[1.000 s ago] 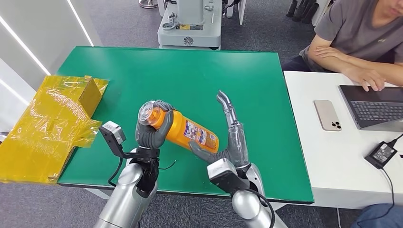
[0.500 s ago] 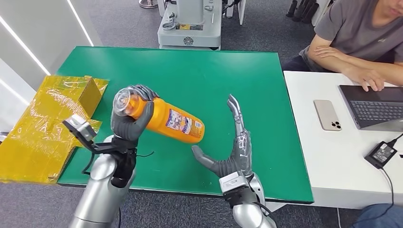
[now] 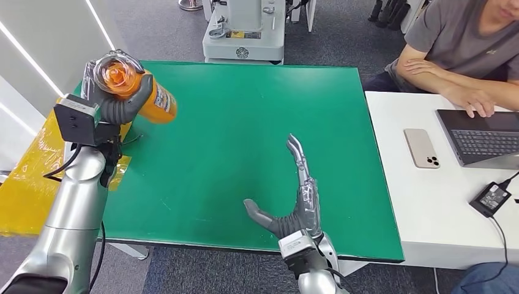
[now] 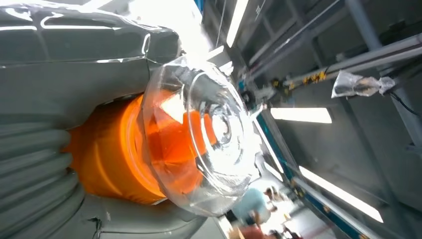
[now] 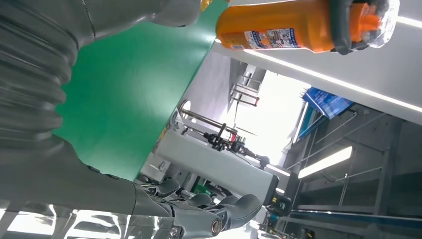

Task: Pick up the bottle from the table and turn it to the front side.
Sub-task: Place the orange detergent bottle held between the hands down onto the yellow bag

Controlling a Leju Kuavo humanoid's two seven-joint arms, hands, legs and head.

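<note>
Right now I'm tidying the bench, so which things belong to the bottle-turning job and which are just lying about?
Job:
- orange plastic bottle with clear cap, held up by the left hand
- right hand, held apart over the green table mat

Lying about:
- yellow film-wrapped box
- beige phone
- dark laptop
- black power adapter

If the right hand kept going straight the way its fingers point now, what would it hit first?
Probably nothing soon. The right hand is open, its fingers pointing away from the robot across the bare green table. The bottle, gripped by the left hand, is far off that line.
</note>
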